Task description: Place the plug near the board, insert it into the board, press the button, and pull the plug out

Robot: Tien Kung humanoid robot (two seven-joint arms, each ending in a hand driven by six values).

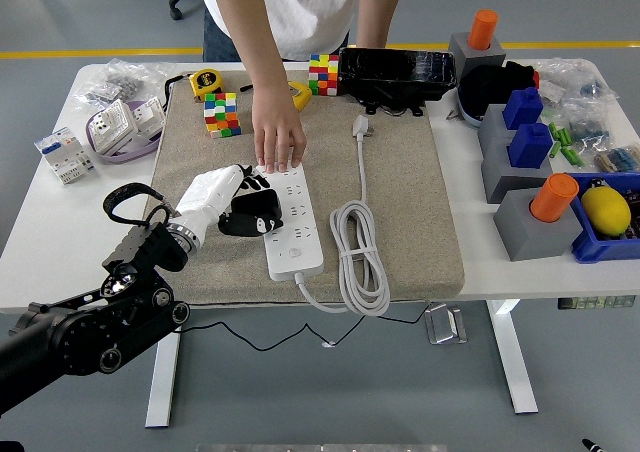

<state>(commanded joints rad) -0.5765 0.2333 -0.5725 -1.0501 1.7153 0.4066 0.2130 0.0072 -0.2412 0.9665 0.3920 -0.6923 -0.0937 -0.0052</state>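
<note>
A white rectangular power strip (290,228) with several rows of sockets lies lengthwise on a beige fabric mat (400,202) on the white worktop (40,232). Its white cable leaves the near end and lies in a coil (360,257) on the mat just beside the strip's right edge, running on toward the far side, where it ends in a white plug (361,125) lying loose on the mat, well apart from the sockets. The robot's left hand (240,204), white-shelled with black fingers, reaches in from the left with its fingers clamped around a black block-shaped plug adapter (256,212), which sits over the left side of the strip's middle sockets; whether it is seated in a socket cannot be told. A person standing at the far side rests one hand (277,132) palm down on the mat, fingertips touching the strip's far end. A multicoloured puzzle cube (221,114) stands on the mat's far left corner. The right hand is out of view.
</note>
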